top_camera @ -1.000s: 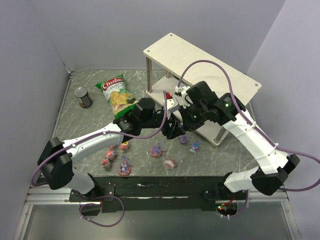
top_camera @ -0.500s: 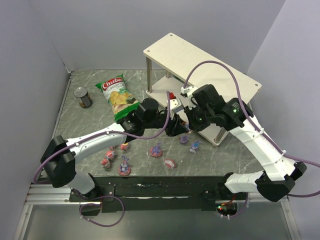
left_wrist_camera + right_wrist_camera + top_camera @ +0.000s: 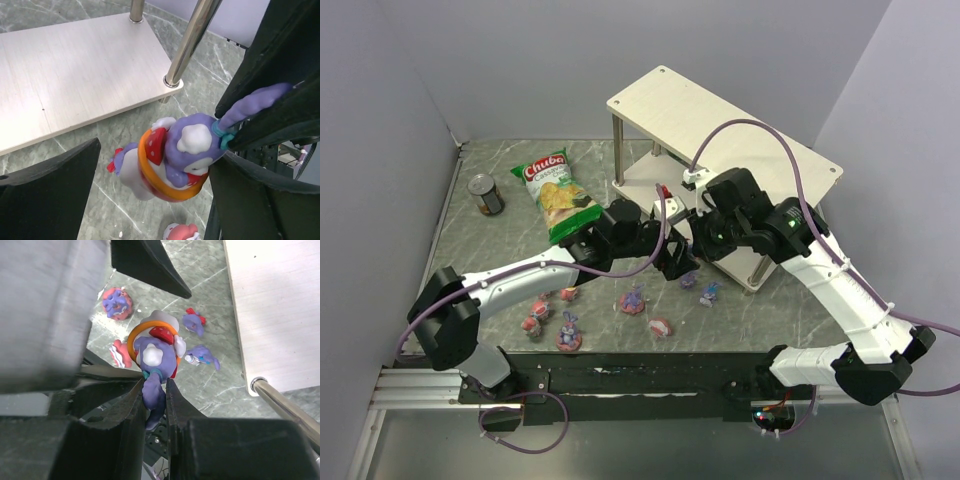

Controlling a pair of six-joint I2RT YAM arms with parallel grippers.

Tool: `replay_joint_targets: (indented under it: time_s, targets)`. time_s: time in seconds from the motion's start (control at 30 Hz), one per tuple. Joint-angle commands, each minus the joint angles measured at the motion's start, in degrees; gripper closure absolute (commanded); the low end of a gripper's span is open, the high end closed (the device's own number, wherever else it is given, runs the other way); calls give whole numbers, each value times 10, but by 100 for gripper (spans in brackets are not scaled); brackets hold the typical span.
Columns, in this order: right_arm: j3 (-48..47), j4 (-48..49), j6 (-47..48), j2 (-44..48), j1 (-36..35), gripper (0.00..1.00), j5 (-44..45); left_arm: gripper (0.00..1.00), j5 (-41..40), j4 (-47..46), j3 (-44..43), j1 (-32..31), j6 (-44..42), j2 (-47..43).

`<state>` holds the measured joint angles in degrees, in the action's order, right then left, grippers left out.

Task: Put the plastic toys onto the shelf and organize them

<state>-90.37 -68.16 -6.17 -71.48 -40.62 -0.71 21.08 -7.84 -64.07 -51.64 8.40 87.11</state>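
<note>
A purple bunny-eared toy (image 3: 152, 355) with an orange ring hangs above the table, and my right gripper (image 3: 155, 382) is shut on its long ear. The left wrist view shows the same toy (image 3: 185, 150) between the wide-open jaws of my left gripper (image 3: 150, 190), its body resting against the right-hand finger. From above, the left gripper (image 3: 672, 258) and the right gripper (image 3: 692, 235) meet by the shelf (image 3: 720, 125), near the corner of its lower board (image 3: 75, 75). Several more plastic toys lie on the table, among them a purple one (image 3: 633, 300) and a pink one (image 3: 660, 326).
A green chip bag (image 3: 552, 190) and a dark can (image 3: 486, 194) lie at the back left. A metal shelf post (image 3: 190, 40) stands close to both grippers. Other toys (image 3: 568, 330) are scattered along the near table edge. Grey walls enclose the table.
My left gripper has barely moved and is still next to the right gripper. The right gripper has shifted slightly toward the shelf.
</note>
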Motion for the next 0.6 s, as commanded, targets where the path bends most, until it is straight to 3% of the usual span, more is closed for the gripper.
replay_joint_targets:
  time_s: [0.0,0.17,0.2,0.33,0.4,0.43,0.53,0.57]
  targets:
    - [-24,19,-12,18,-2,99,-18,16,-9,-32,1,0,-8,15]
    - [-27,16,-12,13,-1,99,-19,38,-10,-39,0,-1,-6,19]
    - [-27,16,-13,12,-1,98,-17,50,-12,-40,-2,-1,-6,20]
    - [-30,16,-15,9,-2,95,-5,80,-17,-47,-4,-1,5,26]
    - [-32,15,-16,7,-1,87,2,90,-18,-55,1,-1,17,27]
    - [-34,15,-20,6,-1,77,6,92,-21,-59,3,0,22,28]
    - [-35,13,-24,6,-1,67,31,99,-33,-82,13,-1,46,31]
    - [-33,13,-28,7,-2,52,38,99,-39,-96,16,0,58,31]
